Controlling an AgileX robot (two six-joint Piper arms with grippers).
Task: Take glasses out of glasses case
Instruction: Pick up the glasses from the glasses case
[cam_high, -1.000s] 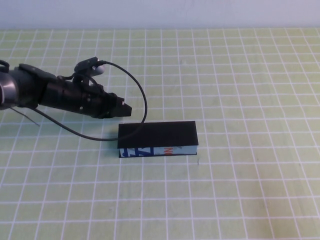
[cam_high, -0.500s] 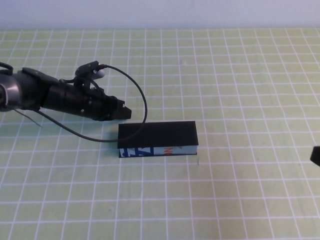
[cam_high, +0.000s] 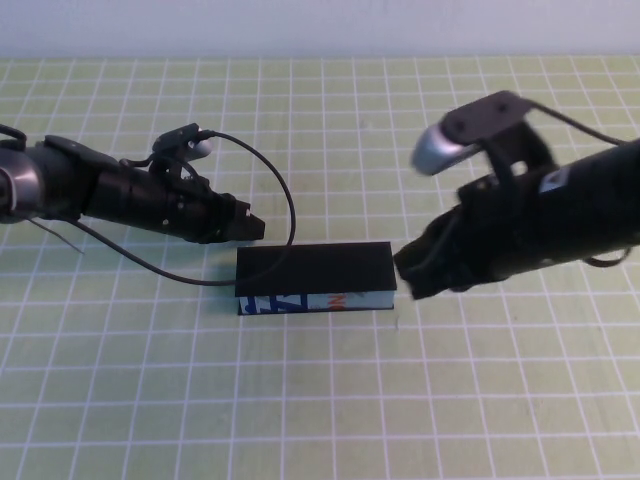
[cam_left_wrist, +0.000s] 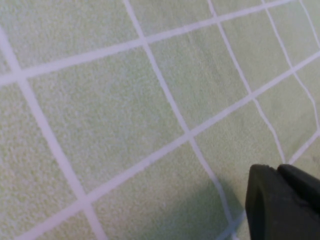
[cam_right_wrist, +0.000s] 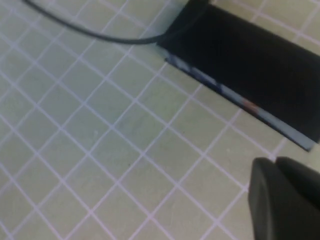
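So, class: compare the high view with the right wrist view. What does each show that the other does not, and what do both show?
Only the high view shows both arms: the left gripper beside the far left corner of the glasses case, and the right gripper, shut, at its right end. Only the right wrist view shows the right gripper's fingertips close up. Both show the closed case, its printed side, the black cable and the green grid mat.

Both arms are matte black. The left arm is a ribbed cylinder narrowing to a blunt tip, with a silver collar at nine o'clock and a thin black cable looping off it. The right arm carries a grey-capped camera bracket and a small white label.
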